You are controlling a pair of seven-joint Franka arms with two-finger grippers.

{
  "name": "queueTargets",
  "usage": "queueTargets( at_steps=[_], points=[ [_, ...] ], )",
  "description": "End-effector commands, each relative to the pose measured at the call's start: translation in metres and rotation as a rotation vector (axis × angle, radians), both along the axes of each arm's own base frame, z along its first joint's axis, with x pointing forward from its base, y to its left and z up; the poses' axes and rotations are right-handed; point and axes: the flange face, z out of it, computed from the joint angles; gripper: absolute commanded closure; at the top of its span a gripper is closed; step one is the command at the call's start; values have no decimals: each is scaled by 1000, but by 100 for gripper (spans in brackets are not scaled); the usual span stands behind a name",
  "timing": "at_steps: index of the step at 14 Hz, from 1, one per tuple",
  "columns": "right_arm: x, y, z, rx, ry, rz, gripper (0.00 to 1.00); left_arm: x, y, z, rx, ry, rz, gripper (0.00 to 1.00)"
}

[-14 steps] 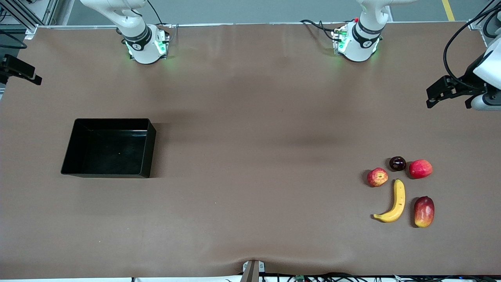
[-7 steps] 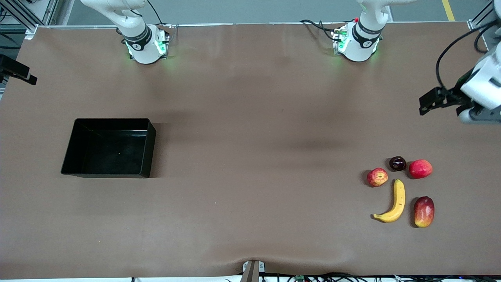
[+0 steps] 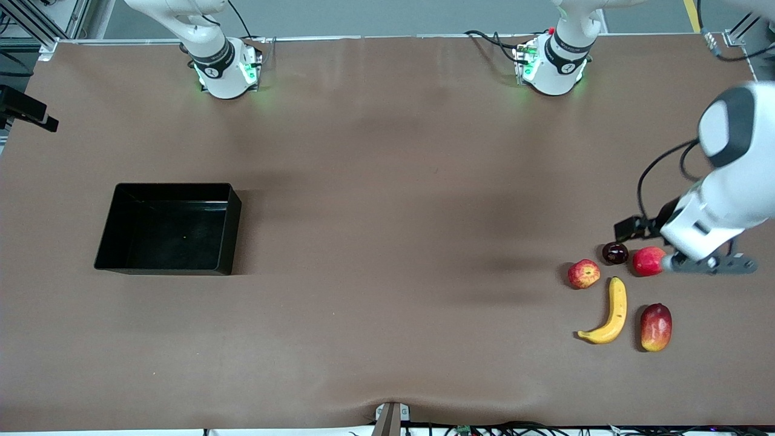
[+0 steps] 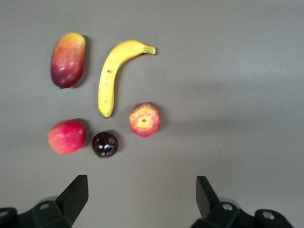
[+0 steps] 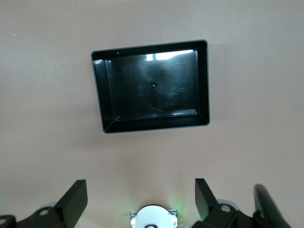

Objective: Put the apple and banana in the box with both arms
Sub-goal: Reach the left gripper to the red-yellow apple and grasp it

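Left pincer [image 4: 140, 186] spread wide, holding nothing, up over the fruit cluster at the left arm's end of the table, roughly above the dark round fruit [image 3: 614, 252] and the pinkish-red fruit [image 3: 649, 261]. Has swung in from the table's edge within the last second, dropping toward the cluster; fruits themselves unmoved. Reads as the opening of the first pick, nothing yet grasped, nothing yet in the box [image 3: 172, 269]. Apple [image 3: 583, 274] on the table just beside the banana's upper tip, apart from it, nearest of the cluster to the right arm's end. Banana [image 3: 608, 315] lying flat, nearer the front camera than the apple, with the mango [image 3: 656, 327] alongside. Probably needs a shift over the apple or banana before descending, since the two distractors sit closest to the fingers now. Right pincer [image 5: 140, 187] also wide apart and empty, waiting high over the right arm's end, box open and bare inside beneath its wrist camera. Box well apart from the fruit, so a long carry or a handover likely. Brown table covering [image 3: 387, 181] matte, smooth, faintly rippled at the near edge. Grey floor and metal framing along the top, cables at both edges.
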Motion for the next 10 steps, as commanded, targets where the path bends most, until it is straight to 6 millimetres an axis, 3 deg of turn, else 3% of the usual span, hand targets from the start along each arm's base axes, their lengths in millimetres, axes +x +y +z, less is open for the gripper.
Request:
queueTargets(
  at_steps=[1, 4, 6, 10],
  points=[
    [1, -1, 2, 19, -5, -6, 0, 17, 2, -48, -9, -11, 39, 0],
    [1, 0, 2, 19, -5, -4, 0, 22, -1, -106, -19, -15, 93, 0],
    [1, 0, 2, 19, -5, -4, 0, 26, -3, -135, -24, -4, 96, 0],
    [1, 0, 2, 19, -5, -4, 0, 25, -9, -169, -28, 35, 96, 0]
  ],
)
